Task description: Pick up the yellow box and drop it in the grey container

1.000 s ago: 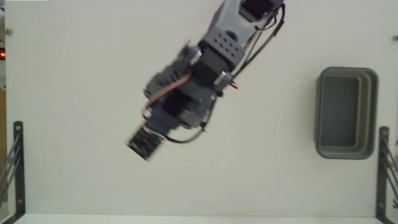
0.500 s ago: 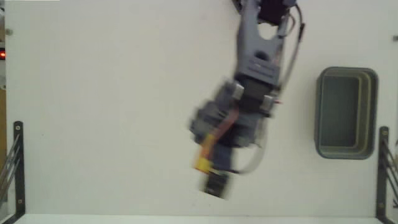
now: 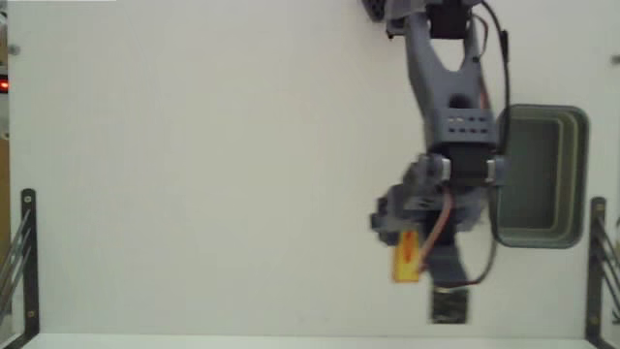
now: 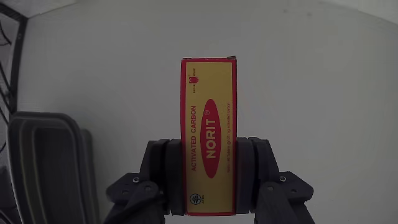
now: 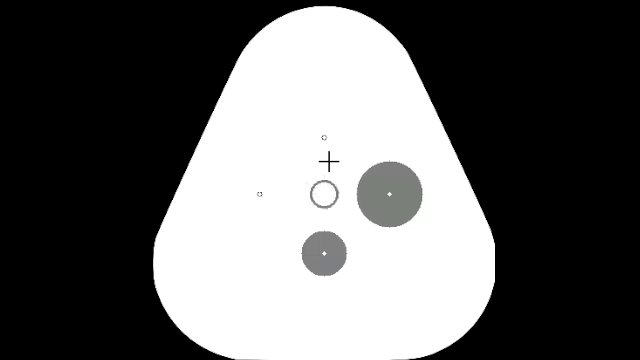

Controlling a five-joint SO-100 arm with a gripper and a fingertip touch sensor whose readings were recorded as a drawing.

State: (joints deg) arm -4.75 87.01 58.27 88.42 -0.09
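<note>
Two dark fingers [image 4: 163, 163] fill the bottom of my wrist view, and the gripper [image 4: 209, 168] is clamped on the yellow box [image 4: 209, 134], one finger pressed flat against each long side of it. The jaws stand only as far apart as the box is wide. The box sits upright between them with its red oval label facing the camera; its lower part is held at the fingers and its upper part sticks out well past the fingertips, over bare white table [image 4: 311, 81]. Nothing else touches it.

In the fixed view I see the same grip from above: the box [image 3: 408, 257] shows as a yellow sliver just left of the wrist, tucked under the gripper body, with the gripper [image 3: 412, 254] mostly hidden by the arm's own housing, so the jaw gap cannot be read there.

The grey container [image 4: 53, 168] lies to the left of the gripper in the wrist view, at the lower left edge, near the box but apart from it. In the fixed view the container [image 3: 572, 174] is just right of the gripper, and the forearm overlaps its left rim.

The arm [image 3: 450, 92] reaches from its base at the top edge of the fixed view downward, nearly straight, with the wrist bent over the table beside the container's near corner.
</note>
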